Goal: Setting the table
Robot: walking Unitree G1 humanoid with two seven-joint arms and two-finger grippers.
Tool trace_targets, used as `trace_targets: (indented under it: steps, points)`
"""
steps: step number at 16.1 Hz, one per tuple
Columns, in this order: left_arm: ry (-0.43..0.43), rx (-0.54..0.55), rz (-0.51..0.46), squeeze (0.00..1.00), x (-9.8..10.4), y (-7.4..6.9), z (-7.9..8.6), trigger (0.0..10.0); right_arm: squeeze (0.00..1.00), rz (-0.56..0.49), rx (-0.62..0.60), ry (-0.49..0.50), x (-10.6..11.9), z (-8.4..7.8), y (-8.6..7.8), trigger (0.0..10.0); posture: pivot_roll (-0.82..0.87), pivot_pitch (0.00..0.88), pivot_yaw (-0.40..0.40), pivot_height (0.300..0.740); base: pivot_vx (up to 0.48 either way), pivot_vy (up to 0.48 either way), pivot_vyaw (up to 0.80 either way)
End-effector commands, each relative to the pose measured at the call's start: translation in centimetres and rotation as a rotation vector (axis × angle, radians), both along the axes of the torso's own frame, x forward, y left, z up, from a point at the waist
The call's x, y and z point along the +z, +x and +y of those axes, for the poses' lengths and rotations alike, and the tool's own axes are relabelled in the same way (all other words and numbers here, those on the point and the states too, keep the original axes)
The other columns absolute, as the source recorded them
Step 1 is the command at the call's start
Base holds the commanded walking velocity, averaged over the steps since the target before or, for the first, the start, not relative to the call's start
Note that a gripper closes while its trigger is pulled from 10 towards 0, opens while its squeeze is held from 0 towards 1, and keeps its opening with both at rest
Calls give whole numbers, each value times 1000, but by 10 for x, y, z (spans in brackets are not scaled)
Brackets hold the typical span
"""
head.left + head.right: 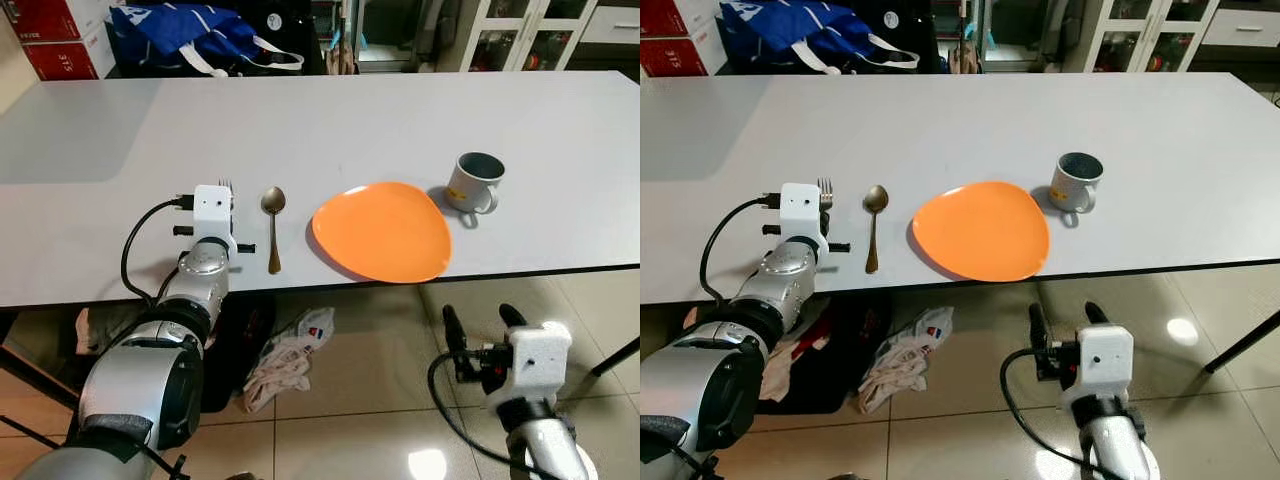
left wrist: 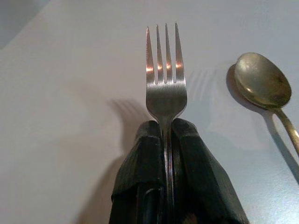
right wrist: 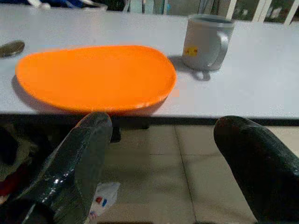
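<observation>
1. Right gripper (image 1: 478,322): below the table edge, over the tiled floor, fingers spread apart, holding nothing.
2. Left gripper (image 2: 164,128): above the white table (image 1: 350,120) near its front edge, fingers clamped on the fork (image 2: 164,74) handle, tines forward.
3. Brass spoon (image 1: 273,225): just beside the fork.
4. Orange plate (image 1: 382,230): right of the spoon.
5. Grey mug (image 1: 473,182): beyond the plate's right side.

Orange plate (image 1: 382,231), grey mug (image 1: 472,182), brassy spoon (image 1: 273,226), silver fork (image 2: 165,79) between black fingers (image 2: 142,158); table (image 1: 330,130) was pale grey.
</observation>
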State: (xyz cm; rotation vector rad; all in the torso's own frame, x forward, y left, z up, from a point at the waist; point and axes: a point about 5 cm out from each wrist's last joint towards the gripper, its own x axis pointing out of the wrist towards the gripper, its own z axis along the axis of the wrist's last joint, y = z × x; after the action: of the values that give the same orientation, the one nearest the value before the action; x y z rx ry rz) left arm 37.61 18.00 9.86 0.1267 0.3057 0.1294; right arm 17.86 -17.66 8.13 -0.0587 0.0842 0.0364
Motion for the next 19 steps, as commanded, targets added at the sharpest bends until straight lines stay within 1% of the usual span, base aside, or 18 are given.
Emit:
trace_targets:
  steps: [1,5,9,12,15,19]
  points:
    - [7,5,-3,0,2,2,-2,0,0,-18,-1,-7,6,1,0,10000,-208,0,17,740,0,0,0]
    - [2,2,7,0,1,2,-4,0,0,-14,1,-6,9,2,-6,10000,-218,0,19,740,0,0,0]
    - [-1,8,13,0,4,4,-4,0,0,9,3,-21,12,-1,-18,10000,-248,3,13,740,0,0,0]
    - [-1,6,20,0,3,3,-6,0,0,22,-2,-25,13,-2,-25,10000,-265,23,8,740,0,0,0]
    - [-11,21,31,0,3,3,-5,0,0,37,9,-21,17,-4,-34,10000,-280,41,2,740,0,0,0]
    - [-15,26,36,0,3,3,-3,0,0,44,15,-25,21,-5,-41,10000,-298,60,-6,740,0,0,0]
